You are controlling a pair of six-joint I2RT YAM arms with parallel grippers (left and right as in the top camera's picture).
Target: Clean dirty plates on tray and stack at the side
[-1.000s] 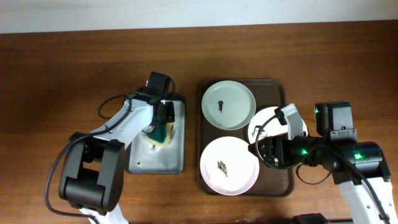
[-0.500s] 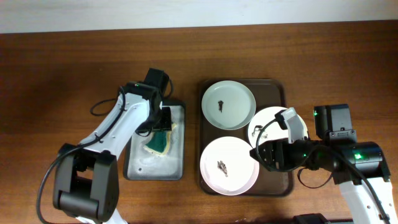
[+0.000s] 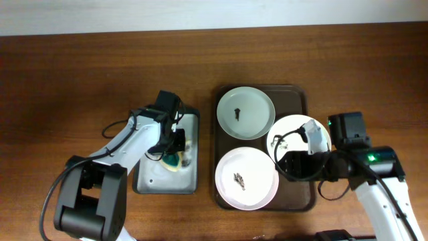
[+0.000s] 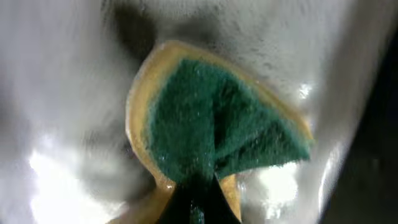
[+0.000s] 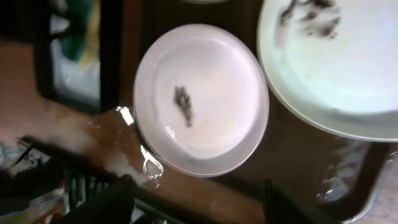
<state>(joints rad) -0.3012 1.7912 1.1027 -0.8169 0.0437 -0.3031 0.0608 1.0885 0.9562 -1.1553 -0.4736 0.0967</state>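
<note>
Three white plates lie on the dark brown tray (image 3: 298, 91): the far plate (image 3: 245, 112), the right plate (image 3: 289, 131) and the front plate (image 3: 246, 177), each with dark specks. My right gripper (image 3: 296, 165) is open and empty, hovering over the tray's right side and covering part of the right plate. The right wrist view shows the front plate (image 5: 202, 99), the right plate (image 5: 336, 62) and the open fingers (image 5: 199, 208). My left gripper (image 3: 175, 148) is shut on the green-yellow sponge (image 3: 175, 161), pinched between its fingers (image 4: 199, 202) in the left wrist view (image 4: 211, 118).
The sponge rests in a smaller wet grey tray (image 3: 154, 177) left of the brown tray. Bare wooden table (image 3: 80, 80) surrounds both trays. Black cables trail beside each arm.
My left gripper moved a little toward the table's front along the grey tray, the sponge with it. My right gripper shifted slightly to the right over the brown tray.
</note>
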